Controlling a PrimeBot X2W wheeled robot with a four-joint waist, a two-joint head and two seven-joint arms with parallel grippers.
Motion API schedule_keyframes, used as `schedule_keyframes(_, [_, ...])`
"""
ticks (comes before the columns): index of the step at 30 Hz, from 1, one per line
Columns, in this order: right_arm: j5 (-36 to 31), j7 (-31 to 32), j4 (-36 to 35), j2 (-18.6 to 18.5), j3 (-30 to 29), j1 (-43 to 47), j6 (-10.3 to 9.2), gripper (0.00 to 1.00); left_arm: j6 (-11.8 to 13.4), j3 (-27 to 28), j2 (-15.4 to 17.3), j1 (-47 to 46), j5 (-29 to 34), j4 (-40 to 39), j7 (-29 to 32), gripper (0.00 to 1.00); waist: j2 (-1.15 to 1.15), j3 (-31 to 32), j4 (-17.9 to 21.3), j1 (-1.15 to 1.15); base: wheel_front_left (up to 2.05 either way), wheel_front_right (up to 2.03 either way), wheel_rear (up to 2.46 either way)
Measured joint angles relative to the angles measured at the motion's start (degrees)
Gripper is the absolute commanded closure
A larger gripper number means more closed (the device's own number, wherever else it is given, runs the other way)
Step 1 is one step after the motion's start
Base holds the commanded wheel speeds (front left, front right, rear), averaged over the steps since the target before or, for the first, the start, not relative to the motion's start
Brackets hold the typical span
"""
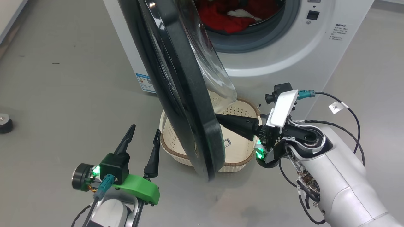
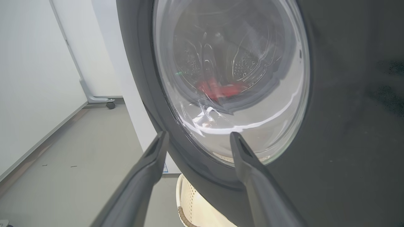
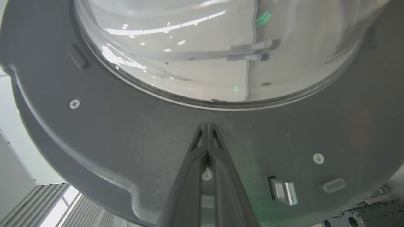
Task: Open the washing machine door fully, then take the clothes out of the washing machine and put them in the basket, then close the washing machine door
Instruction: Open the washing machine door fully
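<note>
At the lower left of the head view, the left pincer (image 1: 145,128) hangs released, fingers spread, just outside the outer face of the washing machine door (image 1: 186,94). Its wrist view shows the two fingers framing the lower edge of the glass bowl without touching it. The door stands about half open, edge-on to the head camera, and its lower rim overhangs the basket (image 1: 240,110) on the floor. On the far side, the right pincer (image 1: 218,117) is clenched with nothing held, its joined tips set against the door's inner rim, just below the glass (image 3: 207,125).

The step in hand looks like the first one, swinging the door fully open. To do it well, the right arm's push should curve with the door's arc toward the hinge side, so the tips do not slide off the smooth rim. The left pincer sits in the door's path and should either draw back or hook the rim to help. Farther right, the clothes (image 1: 221,19) lie red inside the washing machine (image 1: 284,56).
</note>
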State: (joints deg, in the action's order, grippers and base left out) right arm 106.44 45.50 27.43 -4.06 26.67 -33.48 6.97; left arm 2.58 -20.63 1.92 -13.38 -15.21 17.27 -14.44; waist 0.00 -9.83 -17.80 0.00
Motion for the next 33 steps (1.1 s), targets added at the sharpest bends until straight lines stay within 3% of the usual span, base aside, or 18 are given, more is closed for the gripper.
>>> schedule_keyframes(20, [2.96, -3.35, -4.31, 0.04, 8.03, 2.07, 0.00, 1.00, 1.19, 1.18, 0.04, 2.20, -0.48, 0.59, 0.00, 0.00, 0.00, 2.07, -3.64, 0.00, 0.00, 0.00, 0.00])
schedule_keyframes(33, [3.46, -7.98, -5.48, 0.32, 7.19, 3.46, 0.00, 1.00, 1.43, 1.46, 0.04, 2.86, -0.48, 0.58, 0.00, 0.00, 0.00, 2.77, -3.92, 0.00, 0.00, 0.00, 0.00])
